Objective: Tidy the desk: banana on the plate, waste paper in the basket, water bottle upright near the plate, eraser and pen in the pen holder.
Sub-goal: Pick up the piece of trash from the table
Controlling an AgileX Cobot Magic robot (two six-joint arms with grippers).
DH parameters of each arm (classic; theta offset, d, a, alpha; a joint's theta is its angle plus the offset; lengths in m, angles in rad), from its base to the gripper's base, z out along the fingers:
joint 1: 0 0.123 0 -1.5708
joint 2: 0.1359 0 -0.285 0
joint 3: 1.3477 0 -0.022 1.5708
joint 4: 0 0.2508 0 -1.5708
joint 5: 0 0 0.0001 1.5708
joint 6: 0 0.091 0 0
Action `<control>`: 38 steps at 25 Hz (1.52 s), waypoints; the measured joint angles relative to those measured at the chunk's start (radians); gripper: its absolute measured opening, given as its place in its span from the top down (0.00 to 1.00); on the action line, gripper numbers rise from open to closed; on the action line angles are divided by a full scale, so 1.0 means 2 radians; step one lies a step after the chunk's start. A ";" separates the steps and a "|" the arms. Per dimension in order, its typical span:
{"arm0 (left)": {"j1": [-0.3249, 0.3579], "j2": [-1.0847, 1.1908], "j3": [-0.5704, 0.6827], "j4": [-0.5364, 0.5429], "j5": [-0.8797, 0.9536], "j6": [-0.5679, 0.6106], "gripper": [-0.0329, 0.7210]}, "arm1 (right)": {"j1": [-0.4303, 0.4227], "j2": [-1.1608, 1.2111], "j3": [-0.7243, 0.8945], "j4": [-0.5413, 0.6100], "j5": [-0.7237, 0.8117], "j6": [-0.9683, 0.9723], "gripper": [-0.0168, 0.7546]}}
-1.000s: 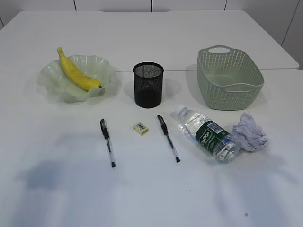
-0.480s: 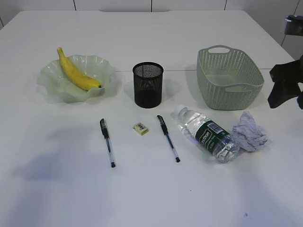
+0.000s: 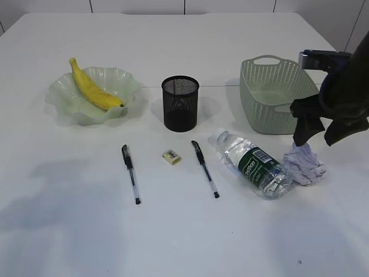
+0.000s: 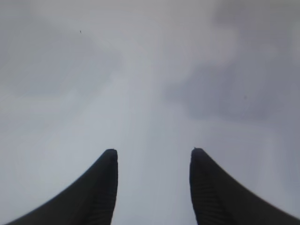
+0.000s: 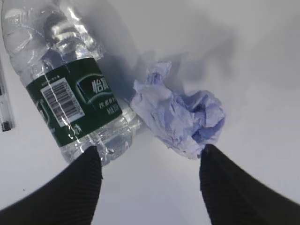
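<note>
The banana [image 3: 94,88] lies on the pale green plate [image 3: 60,95] at the left. A black mesh pen holder [image 3: 180,104] stands mid-table. In front of it lie two pens [image 3: 131,165] [image 3: 205,169] and a small yellow eraser [image 3: 172,156]. The water bottle [image 3: 252,163] [image 5: 65,89] lies on its side, touching the crumpled waste paper [image 3: 304,164] [image 5: 180,117]. My right gripper [image 3: 314,135] [image 5: 150,157] hangs open just above the paper, nothing between its fingers. My left gripper [image 4: 153,154] is open over bare table and is out of the exterior view.
The green woven basket [image 3: 281,107] stands at the back right, just behind my right arm. The table's seam runs behind the plate and holder.
My right arm has come in from the right edge and moved left and down, over the waste paper. Shadows at the front left have shifted.
</note>
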 joint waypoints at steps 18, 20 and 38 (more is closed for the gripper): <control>0.000 0.007 0.000 -0.005 0.018 0.040 0.37 | 0.012 0.060 -0.015 -0.032 -0.044 0.006 0.35; 0.000 0.007 0.000 -0.005 0.018 0.040 0.37 | 0.012 0.069 -0.015 -0.032 -0.045 0.006 0.35; 0.000 0.007 0.000 -0.011 0.018 0.040 0.37 | 0.012 0.093 -0.015 -0.033 -0.047 0.007 0.85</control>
